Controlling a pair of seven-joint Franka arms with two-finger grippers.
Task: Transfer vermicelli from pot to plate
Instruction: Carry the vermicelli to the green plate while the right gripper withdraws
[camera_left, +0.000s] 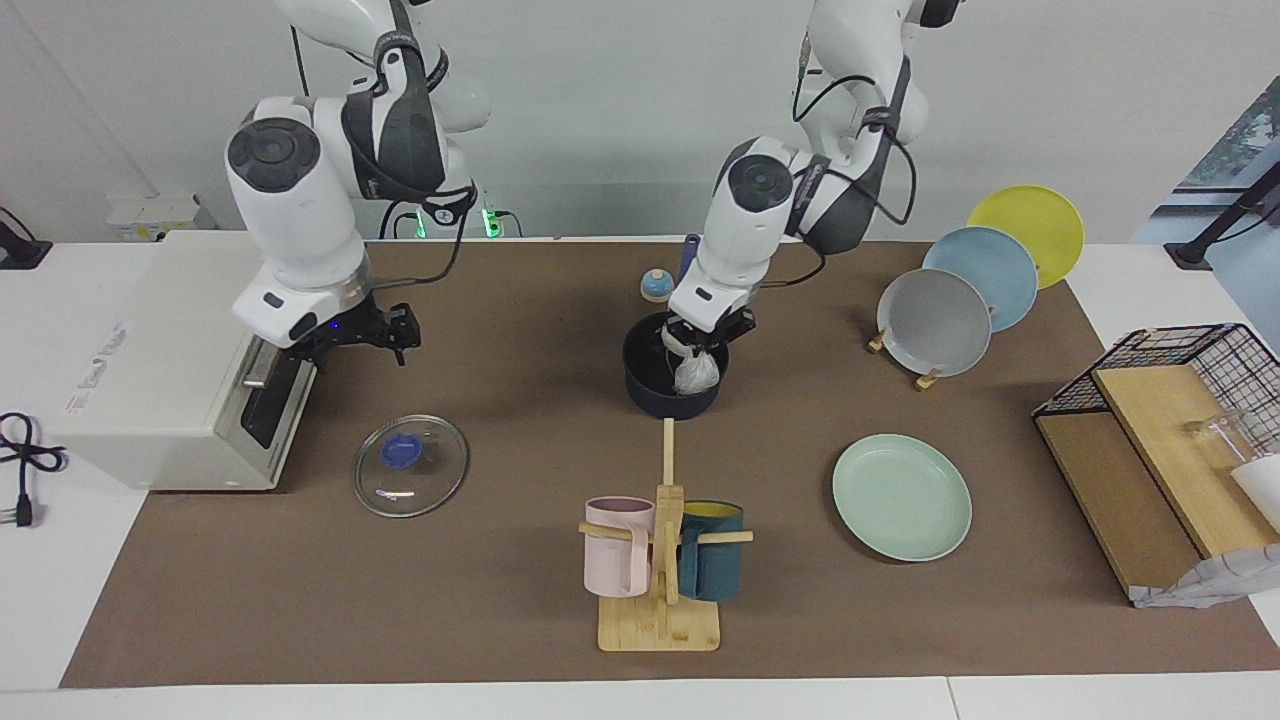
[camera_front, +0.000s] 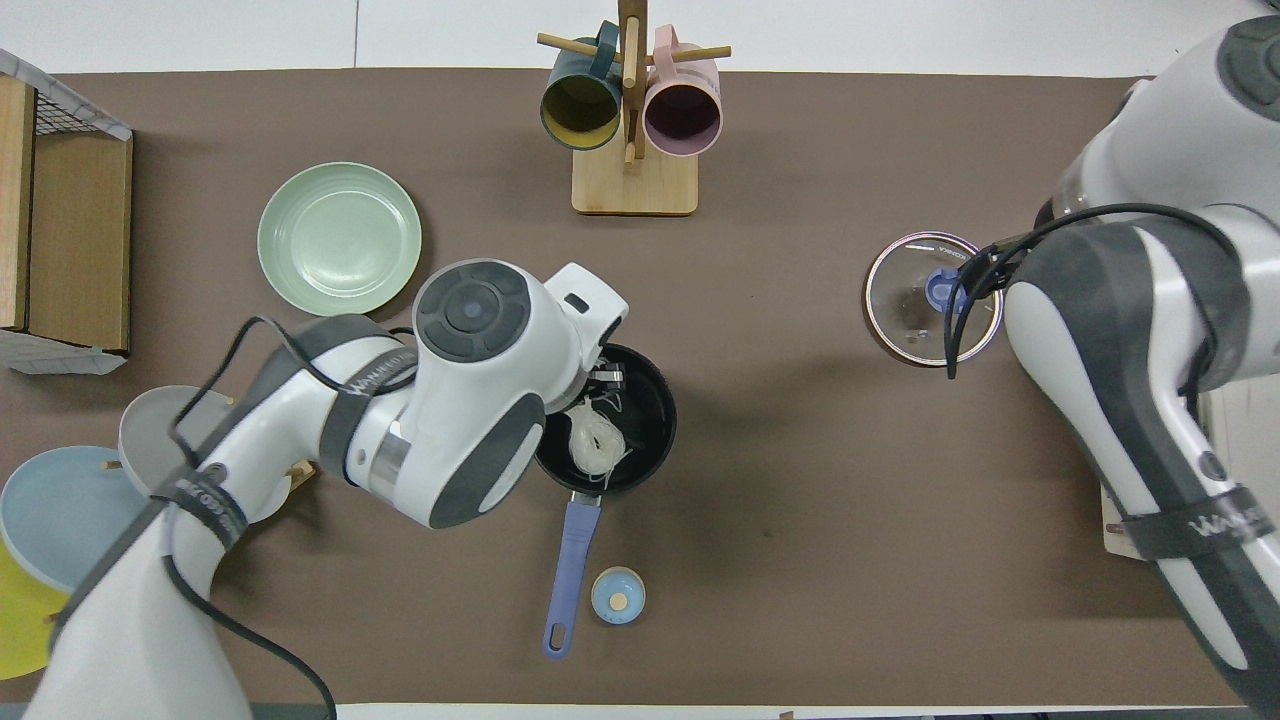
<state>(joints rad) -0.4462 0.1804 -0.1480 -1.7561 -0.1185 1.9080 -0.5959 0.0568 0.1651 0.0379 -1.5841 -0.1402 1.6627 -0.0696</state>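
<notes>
A tabletop covered by a brown mat, with two white robot arms reaching in from one long edge.

The left gripper (camera_left: 700, 345) hangs over the pot (camera_left: 648, 385), a small dark navy saucepan near the middle of the tabletop, its blue handle (camera_front: 570, 560) pointing toward the robots' edge. The jaws are closed on the top of the vermicelli (camera_left: 695, 374), a whitish bundle in clear plastic. The bundle dangles below the jaws, its lower part level with the pot's rim and inside the pot's opening.

The plate (camera_left: 902, 497), round and pale mint green, lies bare on the mat, closer to the edge away from the robots and toward the left arm's end of the tabletop. It is well apart from the pot.

The right gripper (camera_left: 352, 335) is moving up through the air, jaws open and holding nothing, just in front of a white toaster oven (camera_left: 150, 350) at the right arm's end. A glass lid (camera_left: 411, 479) with a blue knob lies flat on the mat near it.

Likely risks: the jaws seem to hold only a pinch of wrapper, so the bundle could slip free during the carry. Moving sideways before the bundle clears the rim could snag it or drag the pot. A swinging bundle could also land off the plate when released.
</notes>
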